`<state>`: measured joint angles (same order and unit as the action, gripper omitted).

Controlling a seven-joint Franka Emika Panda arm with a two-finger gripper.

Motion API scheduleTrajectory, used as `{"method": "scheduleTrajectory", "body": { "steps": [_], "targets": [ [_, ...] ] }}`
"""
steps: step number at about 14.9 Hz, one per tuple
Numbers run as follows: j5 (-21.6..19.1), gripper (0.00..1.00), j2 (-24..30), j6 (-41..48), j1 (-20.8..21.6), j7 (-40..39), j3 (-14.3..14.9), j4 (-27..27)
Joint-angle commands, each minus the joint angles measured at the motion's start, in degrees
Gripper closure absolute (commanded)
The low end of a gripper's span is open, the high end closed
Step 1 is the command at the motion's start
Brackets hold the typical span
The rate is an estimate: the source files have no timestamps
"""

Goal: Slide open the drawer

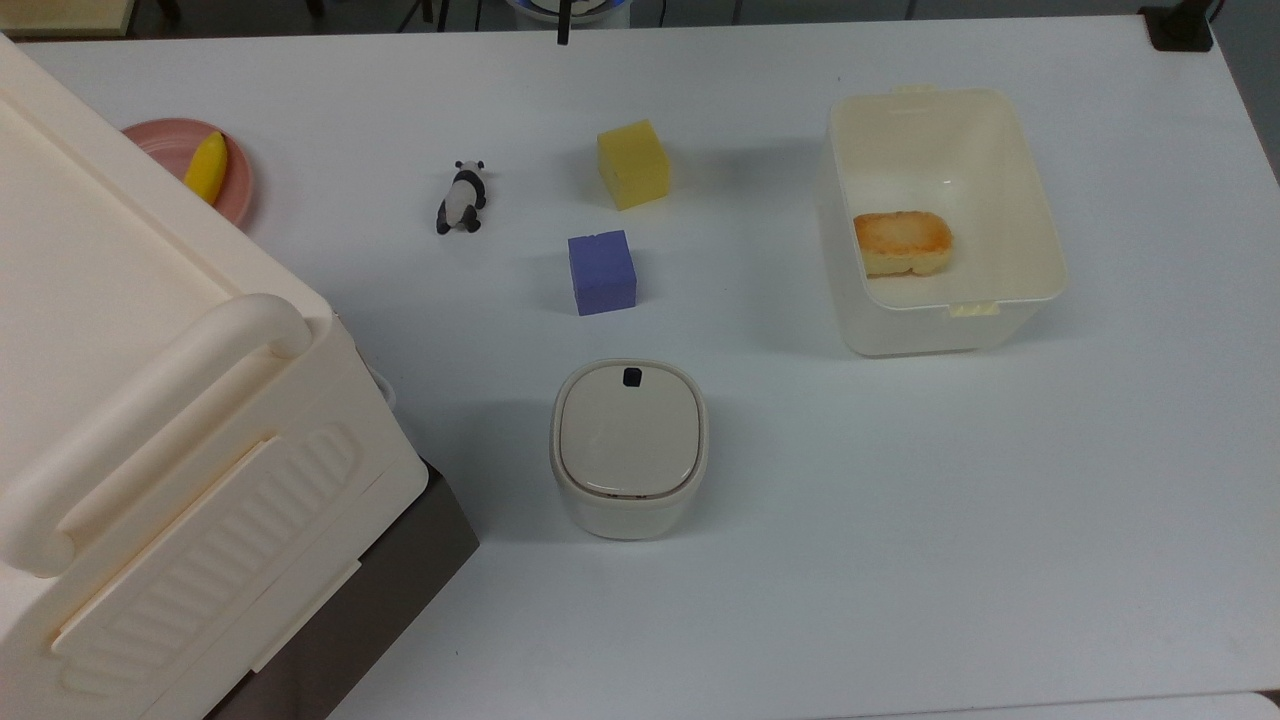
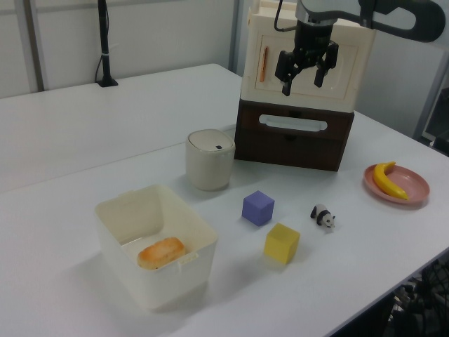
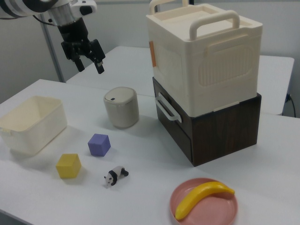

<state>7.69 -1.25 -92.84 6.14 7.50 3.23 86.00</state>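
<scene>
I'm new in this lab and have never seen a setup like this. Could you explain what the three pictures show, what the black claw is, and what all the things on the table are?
These are three cameras on one white table: one looks straight down, two look from opposite sides. The black claw is the gripper of a robot arm, hanging in the air with its two fingers open, holding nothing. Its job concerns the dark-brown drawer with a white loop handle, under a big cream cabinet; the drawer looks closed. Also on the table: a small lidded bin, an open tub with a piece of bread inside, a purple block, a yellow block, a toy panda, and a banana on a pink plate.
</scene>
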Motion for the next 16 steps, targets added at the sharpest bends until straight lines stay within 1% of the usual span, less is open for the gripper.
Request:
{"method": "scheduleTrajectory", "body": {
  "steps": [1,9,16],
  "targets": [
    [-0.4,0.0,0.8,-1.4,-0.4,-2.2,0.5,1.4],
    [-0.3,0.0,0.9,-0.6,-0.4,-1.7,0.5,1.3],
    [-0.3,0.0,0.9,-0.5,-0.4,-3.0,0.5,1.5]
  ]
}}
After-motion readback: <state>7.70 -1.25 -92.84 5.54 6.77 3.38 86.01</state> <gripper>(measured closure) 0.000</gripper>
